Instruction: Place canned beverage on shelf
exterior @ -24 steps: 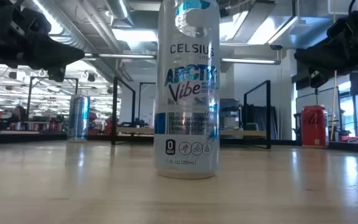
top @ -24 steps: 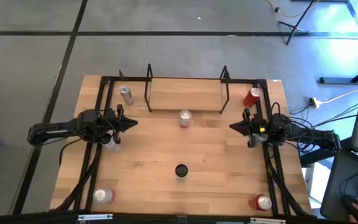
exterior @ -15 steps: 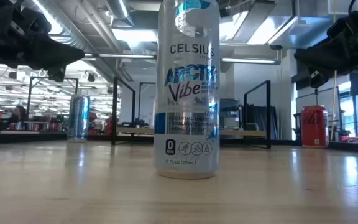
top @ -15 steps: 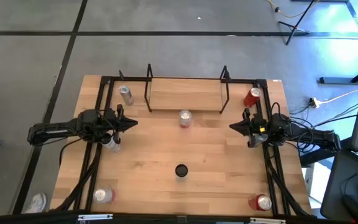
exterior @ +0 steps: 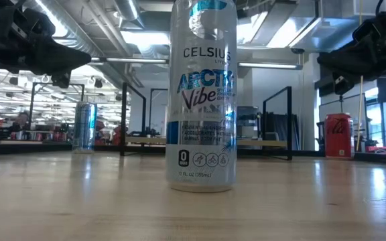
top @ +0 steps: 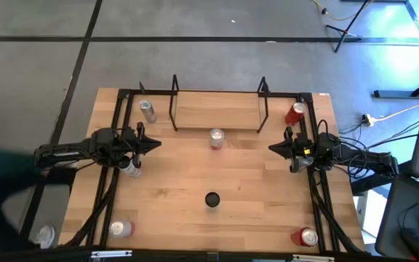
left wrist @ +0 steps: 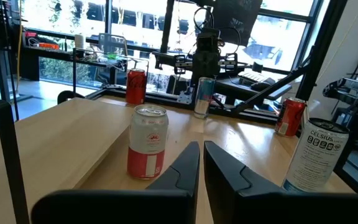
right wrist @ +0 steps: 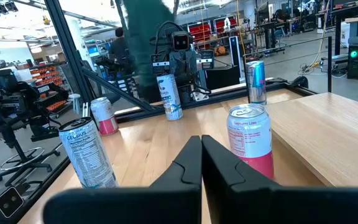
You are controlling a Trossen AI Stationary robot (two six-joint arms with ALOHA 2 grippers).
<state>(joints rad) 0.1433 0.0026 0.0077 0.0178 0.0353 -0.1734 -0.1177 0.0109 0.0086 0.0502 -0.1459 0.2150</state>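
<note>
I see the shelf (top: pixel 217 110) at twelve o'clock on the table, its plank bare. A red-and-white can (top: pixel 216 138) stands just in front of it, and a Celsius can (top: pixel 212 199) toward six. My left gripper (top: pixel 153 143) waits at nine, my right gripper (top: pixel 273 148) at three, each with fingers nearly pressed together, holding nothing.

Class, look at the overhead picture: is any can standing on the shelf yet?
No. The shelf plank is bare, and the nearest can stands on the table just in front of it.
</note>
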